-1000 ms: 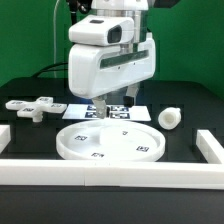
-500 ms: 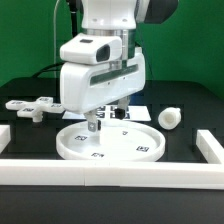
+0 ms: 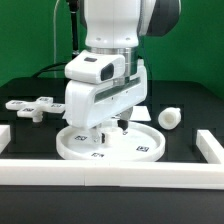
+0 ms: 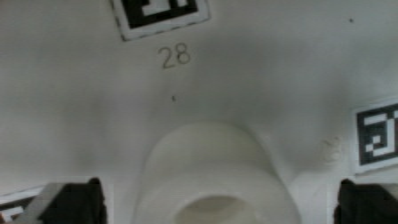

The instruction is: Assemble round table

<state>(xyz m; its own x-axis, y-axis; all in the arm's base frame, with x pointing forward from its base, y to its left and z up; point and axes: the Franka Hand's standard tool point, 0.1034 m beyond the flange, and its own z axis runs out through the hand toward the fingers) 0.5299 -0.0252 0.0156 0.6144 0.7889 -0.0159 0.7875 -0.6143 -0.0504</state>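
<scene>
Hovering gripper (image 3: 109,128): low over the middle of the disc (image 3: 112,146), fingers pointing down
jaws: spread wide, holding nothing; in the wrist view the dark fingertips (image 4: 71,200) sit on either side of the hub (image 4: 214,170)
disc: flat on the table (image 3: 195,108), rim up, tags on its face; the wrist view shows a tag with 28 printed under it
hub: rounded bump on the disc, between the fingers; contact cannot be told
post (image 3: 170,118): on the table at the exterior view's right, near the disc rim, not touching it
foot (image 3: 35,105): cross-shaped, flat on the table at the exterior view's left, apart from the disc
marker board (image 3: 141,108): behind the disc, mostly hidden by the gripper
rails (image 3: 110,172): white, along the front and both sides
</scene>
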